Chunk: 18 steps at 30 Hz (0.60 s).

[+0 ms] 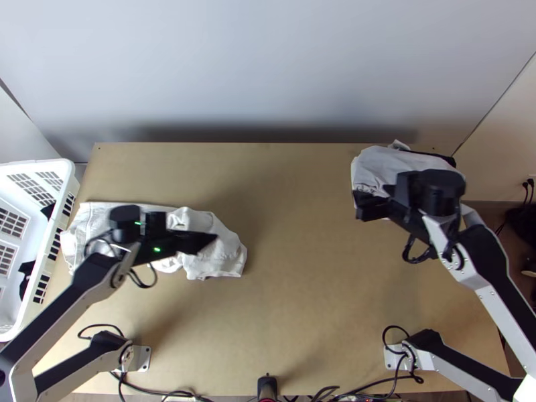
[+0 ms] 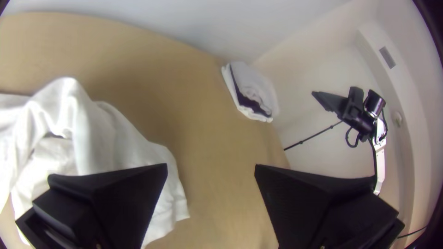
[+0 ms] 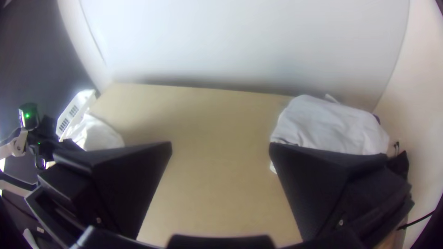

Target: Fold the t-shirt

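**Wide-fingered black left gripper (image 2: 211, 169) parted and empty over crumpled white fabric t-shirt (image 1: 216, 253); spreading looks to come first**

The left gripper's flat fingers stand wide apart with no cloth between them. The matching black right gripper (image 3: 220, 143) is also spread wide and holds nothing, near the stack of pale folded cloth (image 3: 327, 124) at the table's far right.

The t-shirt lies on the left of the light wooden table (image 1: 288, 281), beside the white slotted plastic basket (image 1: 65, 169). It is flatter toward the basket and bunched toward the table's middle.

The step in hand seems to be opening out the shirt, with no clear fold made. Next, the left gripper probably needs a loose edge or corner, and the right gripper should come across for another, to draw the fabric flat.
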Tool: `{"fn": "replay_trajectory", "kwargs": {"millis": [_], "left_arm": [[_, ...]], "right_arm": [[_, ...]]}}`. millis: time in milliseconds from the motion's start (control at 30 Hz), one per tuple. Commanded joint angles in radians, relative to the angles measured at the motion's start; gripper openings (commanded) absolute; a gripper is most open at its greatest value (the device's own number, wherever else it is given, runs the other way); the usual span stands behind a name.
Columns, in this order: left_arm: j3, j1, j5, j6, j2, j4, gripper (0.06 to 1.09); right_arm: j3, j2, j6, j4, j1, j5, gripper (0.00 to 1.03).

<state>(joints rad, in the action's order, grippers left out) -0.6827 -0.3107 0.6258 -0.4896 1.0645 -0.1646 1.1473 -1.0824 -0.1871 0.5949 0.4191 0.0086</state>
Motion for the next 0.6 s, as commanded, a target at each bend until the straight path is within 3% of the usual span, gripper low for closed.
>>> {"fn": "replay_trajectory", "kwargs": {"millis": [0, 167, 333, 467, 567], "left_arm": [[-0.061, -0.068, -0.02, -0.004, 0.02, -0.039, 1.04], [-0.11, 0.234, -0.023, 0.304, -0.06, -0.205, 1.04], [-0.153, 0.539, -0.031, 0.652, -0.063, -0.467, 1.04], [-0.144, 0.757, -0.063, 0.873, -0.063, -0.503, 1.04], [-0.14, 0.875, -0.064, 0.965, -0.058, -0.504, 1.04]], "right_arm": [[-0.004, -0.074, 0.003, -0.001, 0.135, -0.002, 0.98], [0.034, -0.16, 0.04, 0.013, 0.274, -0.001, 0.98], [0.12, -0.272, 0.017, 0.075, 0.44, -0.012, 0.98], [0.209, -0.41, -0.048, 0.148, 0.578, -0.093, 0.98], [0.319, -0.541, -0.031, 0.22, 0.682, -0.122, 0.98]]}}
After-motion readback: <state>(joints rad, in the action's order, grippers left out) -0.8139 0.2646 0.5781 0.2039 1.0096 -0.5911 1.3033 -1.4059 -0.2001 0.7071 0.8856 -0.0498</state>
